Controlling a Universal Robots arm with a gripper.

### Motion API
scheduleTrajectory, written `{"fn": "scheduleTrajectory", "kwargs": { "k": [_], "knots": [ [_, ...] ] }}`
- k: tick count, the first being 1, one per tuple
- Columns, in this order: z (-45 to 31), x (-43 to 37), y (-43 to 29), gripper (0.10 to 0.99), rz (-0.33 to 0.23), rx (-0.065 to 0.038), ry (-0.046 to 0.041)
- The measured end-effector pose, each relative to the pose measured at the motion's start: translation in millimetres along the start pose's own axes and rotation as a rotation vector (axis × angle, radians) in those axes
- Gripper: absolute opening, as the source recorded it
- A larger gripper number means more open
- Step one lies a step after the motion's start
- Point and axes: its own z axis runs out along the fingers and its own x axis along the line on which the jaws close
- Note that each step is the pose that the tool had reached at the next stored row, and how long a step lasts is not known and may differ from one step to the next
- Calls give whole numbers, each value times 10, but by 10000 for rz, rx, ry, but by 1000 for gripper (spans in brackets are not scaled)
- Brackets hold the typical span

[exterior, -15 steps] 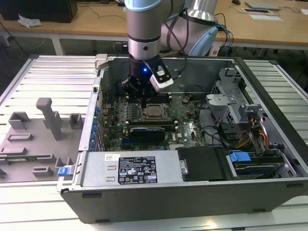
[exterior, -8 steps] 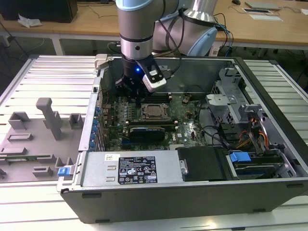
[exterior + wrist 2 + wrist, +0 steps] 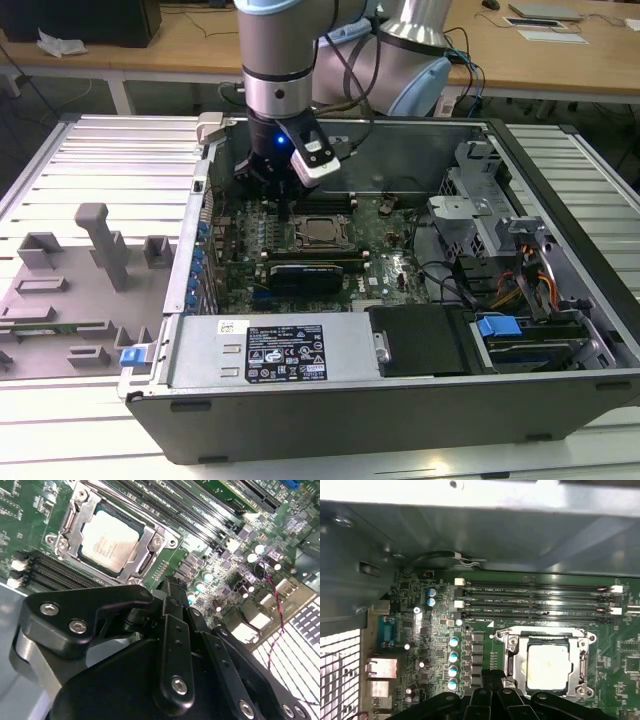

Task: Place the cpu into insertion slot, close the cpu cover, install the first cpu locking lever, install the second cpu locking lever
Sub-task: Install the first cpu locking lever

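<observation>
Centre of the exterior view: the cpu (image 3: 320, 232) lies flat on the motherboard (image 3: 395, 262), framed by the cpu cover (image 3: 303, 232). Likely light, rigid, fragile; edges seem the safest hold. Tool (image 3: 284, 216), clenched empty, hovers just left

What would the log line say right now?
cpu: in insertion slot | cpu cover: down around it | gripper: shut, empty, beside cover
</observation>
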Motion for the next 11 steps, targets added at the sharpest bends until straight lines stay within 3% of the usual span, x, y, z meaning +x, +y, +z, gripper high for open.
{"fn": "scheduleTrajectory", "kwargs": {
  "k": [1,7,8,10,11],
  "knots": [
    [-42,0,0,106,0,1,-14],
    [-100,8,1,106,1,-10,-47],
    [-101,28,2,106,4,-108,-49],
    [-103,69,3,106,20,-655,-71],
    [-103,75,4,106,24,-797,-76]
  ]
}}
